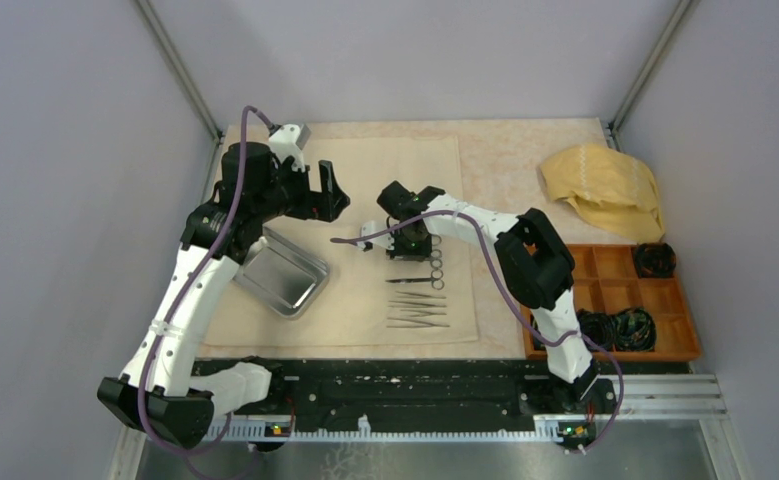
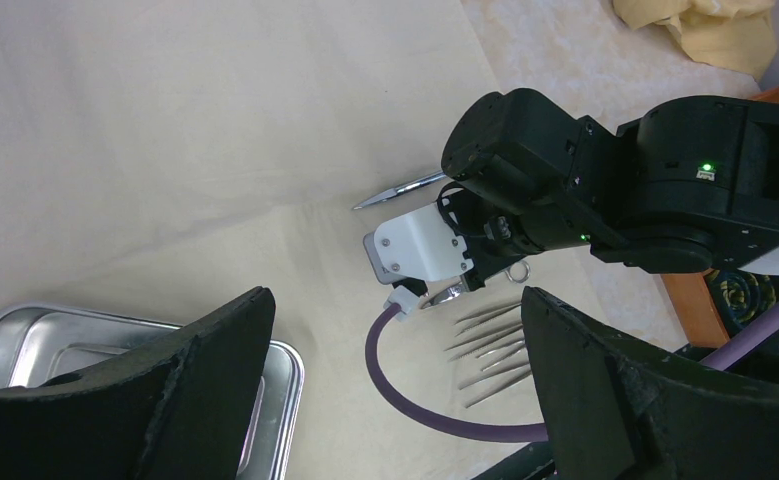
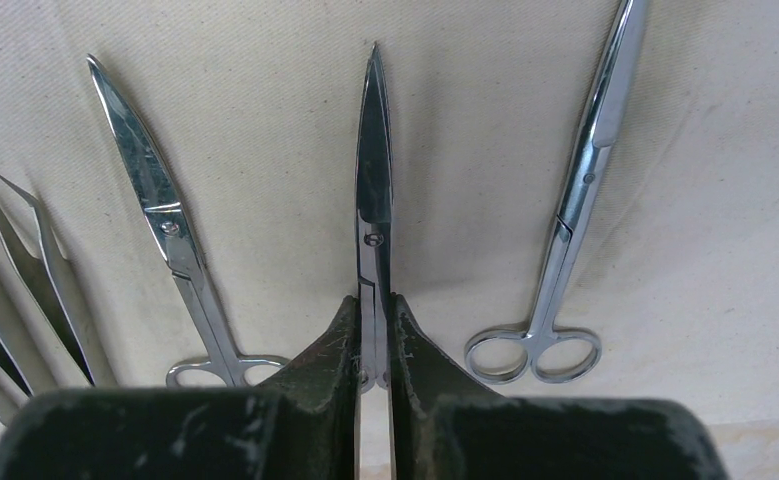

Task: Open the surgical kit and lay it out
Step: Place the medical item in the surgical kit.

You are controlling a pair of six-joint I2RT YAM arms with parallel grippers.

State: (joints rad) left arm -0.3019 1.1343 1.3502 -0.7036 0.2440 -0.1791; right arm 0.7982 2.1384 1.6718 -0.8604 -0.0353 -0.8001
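Surgical kit laid out; right gripper on scissors.
I read the cream cloth sheet (image 1: 385,170) spread flat, with the steel tray (image 1: 283,272) on its left part. The left gripper (image 1: 333,192) hangs above the sheet, jaws wide and empty. The right gripper (image 3: 374,305) is clamped on the middle scissors (image 3: 373,180), between two other pairs (image 3: 170,225). The tweezers (image 3: 35,270) lie beside them.

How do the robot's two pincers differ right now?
The left pincer stands wide open and empty; the right pincer is shut on the middle scissors. The left pincer hangs above the cloth sheet; the right pincer is low, among the instruments. Both are black.
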